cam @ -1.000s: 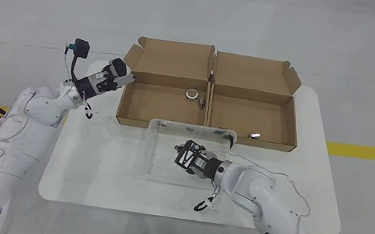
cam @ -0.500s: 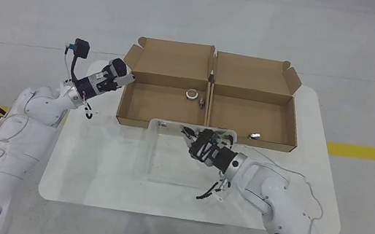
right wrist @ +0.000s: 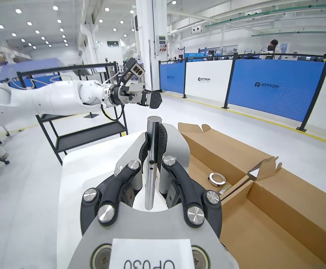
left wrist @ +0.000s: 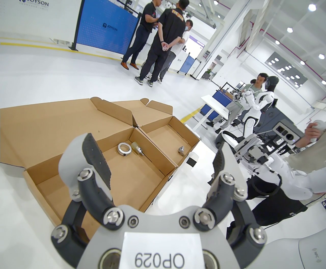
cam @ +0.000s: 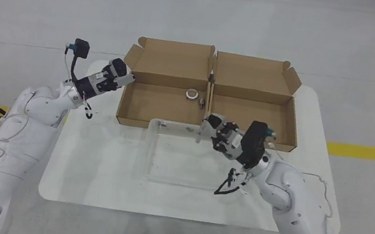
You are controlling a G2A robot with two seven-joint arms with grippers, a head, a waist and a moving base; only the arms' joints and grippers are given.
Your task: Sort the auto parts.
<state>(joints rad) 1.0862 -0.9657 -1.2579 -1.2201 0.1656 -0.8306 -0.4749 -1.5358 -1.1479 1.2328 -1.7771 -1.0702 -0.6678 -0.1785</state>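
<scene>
We see the right arm stretched from the near right side of the table (cam: 91, 168) toward the boxes, with its elbow bent. The right gripper (right wrist: 154, 137) is squeezed tight on a shiny rod (right wrist: 151, 165). The rod runs across the fingers and sticks out on both sides of them. From above, we see this gripper over the far edge of the clear tray (cam: 165, 165). It is just in front of the spot where the left box (cam: 152, 108) and the right box (cam: 247, 115) meet. A ring (cam: 192, 94) and a bolt (cam: 202, 102) lie side by side in the left box, near its right wall. One small part (cam: 255, 136) lies in the right box, by its front wall. The left arm is bent and held up beside the left box, off its left end. The left gripper (left wrist: 155, 145) is spread wide and has nothing in it. It points over the left box toward the back right.
</scene>
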